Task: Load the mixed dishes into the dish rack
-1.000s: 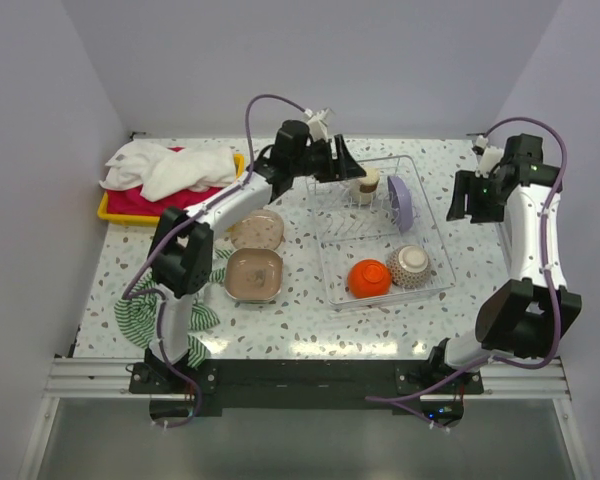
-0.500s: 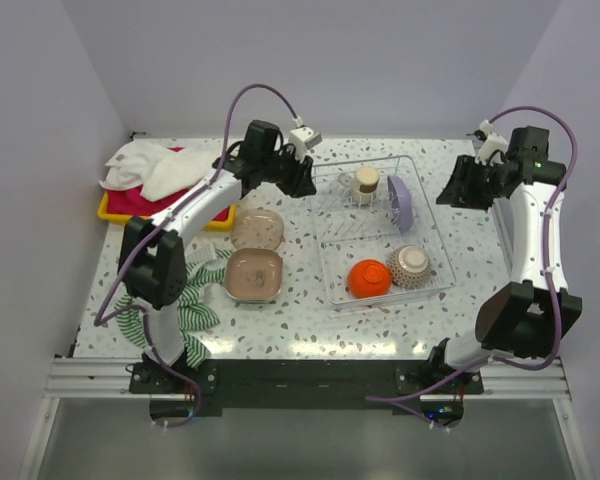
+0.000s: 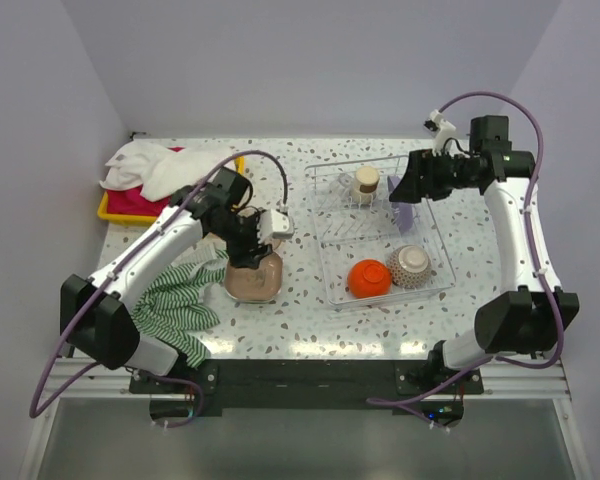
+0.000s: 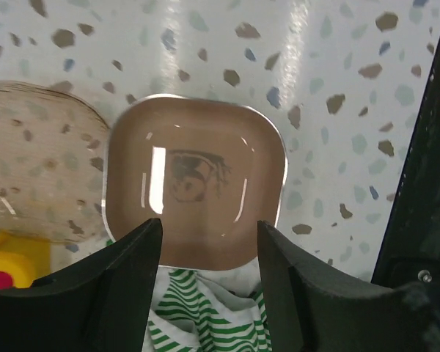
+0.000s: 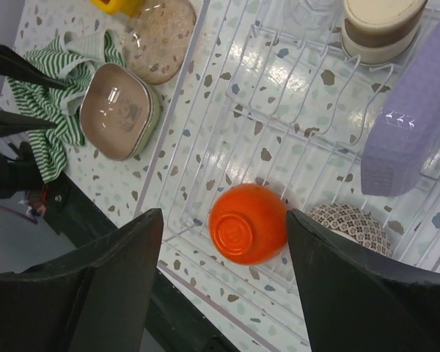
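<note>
At the left of the bench (image 3: 300, 320), the yellow tray (image 3: 105, 210) carries only towels (image 3: 165, 165). The left tool (image 4: 209, 238) hangs parted and empty over the brown plate (image 4: 194, 191) – likely lined up to pinch its near rim – with the tan plate (image 4: 37, 169) just beside. The dish rack (image 3: 340, 240) holds a beige cup (image 3: 365, 184), a lilac plate (image 3: 404, 205) upright between dividers, and an orange bowl (image 3: 368, 277) and speckled bowl (image 3: 412, 263) upturned, presumably to drain. The right tool (image 5: 224, 227) hovers above them – parted, empty.

In the left wrist view the speckled tan plate (image 4: 37, 161) is cut off at 9 o'clock and the yellow tray (image 4: 11, 258) at 8 o'clock. The lower corners of the brown plate (image 4: 194, 191) are covered by the fingers (image 4: 125, 279) of the left gripper (image 4: 209, 224). In the right wrist view the beige cup (image 5: 381, 26) is cropped at 1 o'clock and the lilac plate (image 5: 411, 125) at 3 o'clock. The speckled bowl (image 5: 350, 220) is partly hidden at 5 o'clock.
</note>
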`<action>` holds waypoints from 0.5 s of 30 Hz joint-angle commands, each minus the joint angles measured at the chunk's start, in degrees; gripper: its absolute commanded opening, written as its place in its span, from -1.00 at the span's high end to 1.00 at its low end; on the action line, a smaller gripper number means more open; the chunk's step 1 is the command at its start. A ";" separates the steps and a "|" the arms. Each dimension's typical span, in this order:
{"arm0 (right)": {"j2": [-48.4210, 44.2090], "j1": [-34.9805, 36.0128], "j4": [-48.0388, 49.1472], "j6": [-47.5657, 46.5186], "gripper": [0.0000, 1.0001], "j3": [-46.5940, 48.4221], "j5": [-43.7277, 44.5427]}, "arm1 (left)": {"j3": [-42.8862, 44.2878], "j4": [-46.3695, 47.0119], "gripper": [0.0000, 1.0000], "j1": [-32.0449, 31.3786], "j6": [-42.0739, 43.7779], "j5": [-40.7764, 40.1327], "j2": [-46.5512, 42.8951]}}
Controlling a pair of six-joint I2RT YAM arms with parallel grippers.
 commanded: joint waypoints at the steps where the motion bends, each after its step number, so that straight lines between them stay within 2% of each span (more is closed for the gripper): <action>1: -0.02 -0.77 1.82 -0.52 -0.44 1.98 -2.36 | -9.67 -0.09 -0.19 -2.79 8.54 -5.26 -2.62; 9: -2.48 -0.77 2.26 -0.25 -0.44 -1.89 -3.50 | -17.07 8.88 -0.21 -6.40 4.85 -7.73 -1.66; 15: -5.20 -0.68 1.83 -0.51 -0.44 -3.91 -2.89 | -16.82 9.94 -0.14 -6.75 6.51 -7.65 2.46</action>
